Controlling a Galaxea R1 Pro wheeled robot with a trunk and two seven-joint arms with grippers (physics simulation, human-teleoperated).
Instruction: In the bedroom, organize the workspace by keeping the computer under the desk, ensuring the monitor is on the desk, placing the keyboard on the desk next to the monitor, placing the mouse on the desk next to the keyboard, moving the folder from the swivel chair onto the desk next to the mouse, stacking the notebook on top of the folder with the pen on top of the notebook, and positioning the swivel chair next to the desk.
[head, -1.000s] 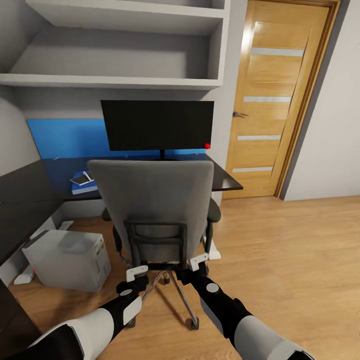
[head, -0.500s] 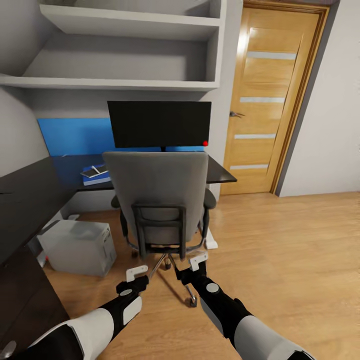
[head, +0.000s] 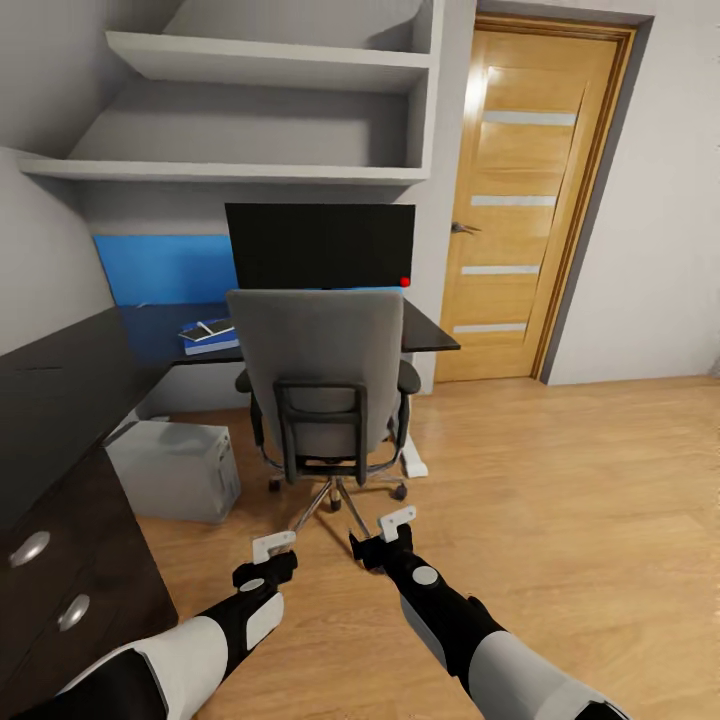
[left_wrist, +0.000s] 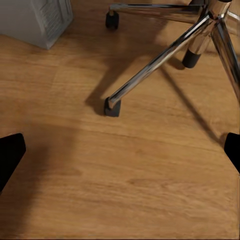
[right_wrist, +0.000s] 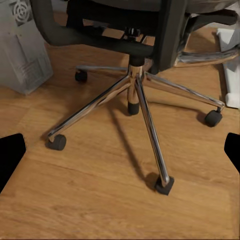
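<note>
A: Head view: monitor (head: 320, 245) on the desk (head: 60, 385), swivel chair (head: 322, 385) at twelve o'clock tucked close, computer (head: 178, 468) at ten under the desk. Stack (head: 210, 335) looks placed; keyboard and mouse hidden.

B: Left wrist: bare floor (left_wrist: 120, 190), left gripper (head: 266, 556) spread, empty. Right wrist: chair base (right_wrist: 134, 95) ahead, right gripper (head: 385, 535) equally open.

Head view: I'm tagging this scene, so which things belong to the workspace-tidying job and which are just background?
Belongs to the job:
swivel chair
monitor
desk
computer
blue stack on the desk, perhaps the folder and notebook

Just there:
door
wall shelves
drawers
</note>
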